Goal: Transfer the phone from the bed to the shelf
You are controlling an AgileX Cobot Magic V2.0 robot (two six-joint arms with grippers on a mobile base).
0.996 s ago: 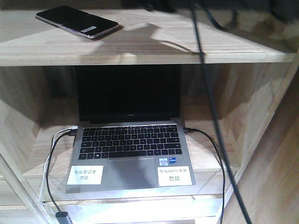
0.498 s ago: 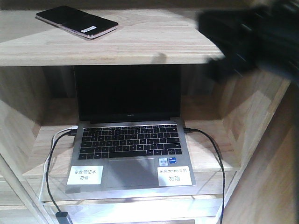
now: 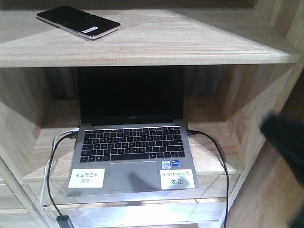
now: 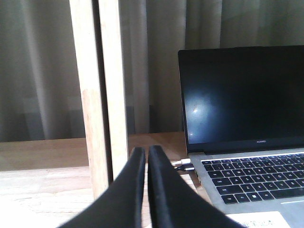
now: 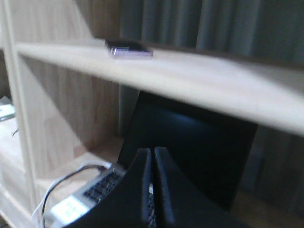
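Jaws closed (laptop nearby)

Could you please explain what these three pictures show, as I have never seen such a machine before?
A two-armed robot photographs itself. The front camera faces a wooden shelving unit: the phone lies on the shelf, and an open laptop sits in the compartment beneath. The other two pictures come from cameras on the wrists. Each looks along its own black jaws: the left gripper beside the laptop, the right gripper below the shelf. Both pairs of jaws are shut and hold nothing. The dark blur at the front view's right edge is the robot's own right gripper.
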